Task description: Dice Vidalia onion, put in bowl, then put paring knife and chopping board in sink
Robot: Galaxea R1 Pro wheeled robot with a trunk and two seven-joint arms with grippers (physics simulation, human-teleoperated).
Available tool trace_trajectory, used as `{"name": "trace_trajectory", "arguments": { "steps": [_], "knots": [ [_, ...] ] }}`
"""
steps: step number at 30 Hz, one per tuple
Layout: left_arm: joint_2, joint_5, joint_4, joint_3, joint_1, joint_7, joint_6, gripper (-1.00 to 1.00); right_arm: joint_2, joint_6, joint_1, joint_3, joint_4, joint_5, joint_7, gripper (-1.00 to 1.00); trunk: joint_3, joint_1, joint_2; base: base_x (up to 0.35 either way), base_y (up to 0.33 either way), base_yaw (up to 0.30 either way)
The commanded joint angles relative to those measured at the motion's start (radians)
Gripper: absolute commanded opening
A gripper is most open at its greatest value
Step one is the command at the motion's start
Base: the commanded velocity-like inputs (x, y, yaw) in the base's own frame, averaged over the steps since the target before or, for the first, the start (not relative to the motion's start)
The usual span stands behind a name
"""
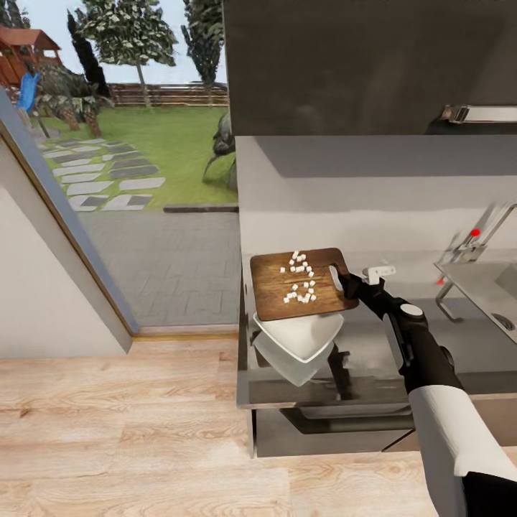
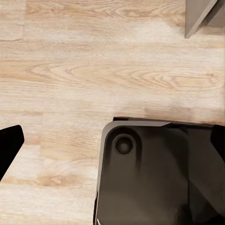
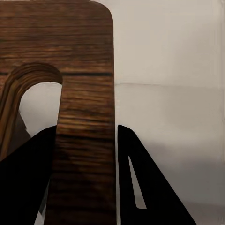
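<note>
transfer step in hand: right hand (image 1: 343,281) clamps chopping board (image 1: 301,284) by its handle, diced onion (image 1: 300,276) aboard, just above bowl (image 1: 301,339). next, tilt board bowlward. left hand's state: cannot tell.

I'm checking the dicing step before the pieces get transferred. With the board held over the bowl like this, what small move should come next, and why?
Probably tilt the chopping board down toward the bowl. The right claw grips the board by its handle end, roughly level above the white bowl, and the diced onion pieces all lie on the wood. A gentle tip should slide them in.
</note>
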Motion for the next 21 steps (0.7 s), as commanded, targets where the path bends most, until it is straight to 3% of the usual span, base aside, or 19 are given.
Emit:
{"name": "trace_trajectory", "arguments": {
  "steps": [1,17,21],
  "knots": [
    [0.002,0.01,-0.001,-0.008,0.0,0.008,-0.002,1.0,0.001,-0.004,-0.001,-0.003,0.003,0.008,0.008,-1.0,-0.002,0.001,-0.002,0.0,0.0,0.0],
    [0.002,0.01,-0.001,-0.008,0.0,0.008,-0.002,1.0,0.001,-0.029,-0.001,-0.003,0.018,0.005,0.008,-1.0,-0.002,0.001,-0.002,0.0,0.0,0.0],
    [0.002,0.01,-0.001,-0.008,0.0,0.008,-0.002,1.0,0.001,-0.066,-0.001,-0.003,0.021,0.005,0.007,-1.0,-0.002,0.001,-0.002,0.0,0.0,0.0]
  ]
}}
